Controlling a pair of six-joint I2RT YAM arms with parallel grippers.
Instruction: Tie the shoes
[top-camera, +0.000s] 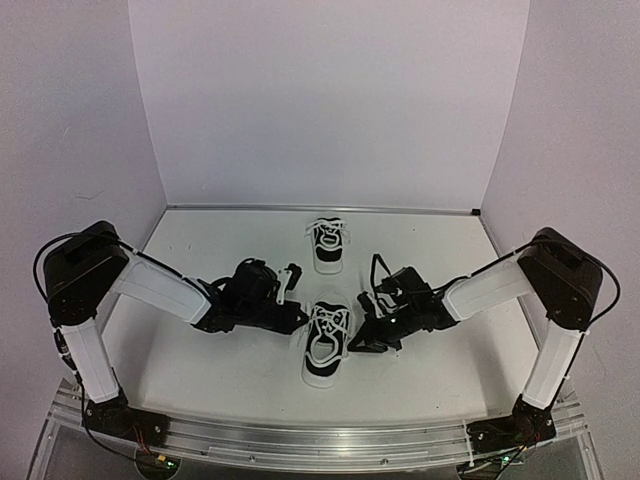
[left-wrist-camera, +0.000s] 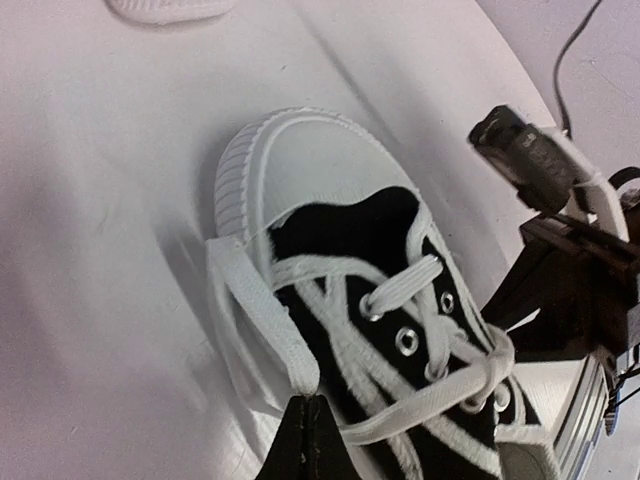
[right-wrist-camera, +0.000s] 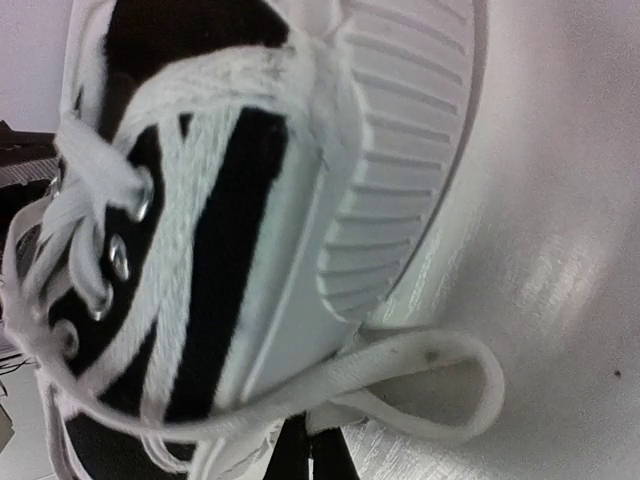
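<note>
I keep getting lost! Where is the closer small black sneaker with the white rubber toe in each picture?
Top external: small black sneaker with white rubber sole, centre, nearer of two.
Left wrist: middle to lower right.
Right wrist: left half, sideways.
Shared landmark: its ribbed white toe cap.

Lab, plain white enclosure

White table, plain white walls behind, metal rail along its near edge.

White table is carrying just two things: near shoe sitting around center, far shoe resting at its 12 o'clock.
</note>
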